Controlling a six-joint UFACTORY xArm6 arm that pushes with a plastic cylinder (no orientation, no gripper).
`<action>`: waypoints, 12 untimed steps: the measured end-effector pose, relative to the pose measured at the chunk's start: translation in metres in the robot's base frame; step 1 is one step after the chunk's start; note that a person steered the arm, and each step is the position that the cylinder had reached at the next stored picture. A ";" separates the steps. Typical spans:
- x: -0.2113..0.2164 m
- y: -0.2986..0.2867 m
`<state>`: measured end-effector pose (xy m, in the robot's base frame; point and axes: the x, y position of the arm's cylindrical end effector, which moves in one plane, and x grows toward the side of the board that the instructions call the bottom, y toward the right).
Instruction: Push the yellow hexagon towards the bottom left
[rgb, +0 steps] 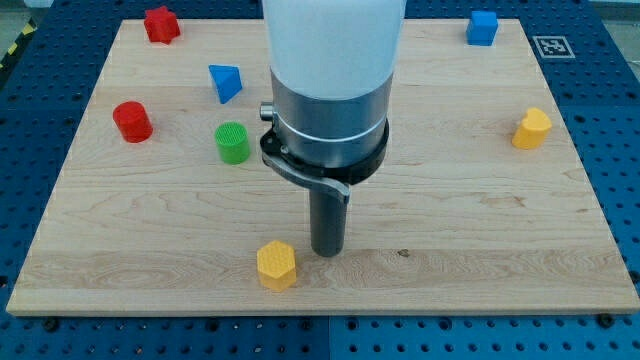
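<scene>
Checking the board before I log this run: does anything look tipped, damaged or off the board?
Nothing stands out. My tip sits just right of the yellow hexagon near the view's bottom. The other six blocks lie scattered on the wooden board, none over its edge.

Path at 7 o'clock from the yellow hexagon (277, 265) is wide open, just bare wooden board (140, 270) down to that corner. My tip (327, 252) sits just beside it at 2 o'clock. Green cylinder (232, 143) and red cylinder (131, 121) are up at 11 and 10 o'clock, well apart, not blocking.
</scene>
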<state>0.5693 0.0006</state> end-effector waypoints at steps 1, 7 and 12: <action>0.017 -0.025; 0.049 -0.065; -0.016 -0.155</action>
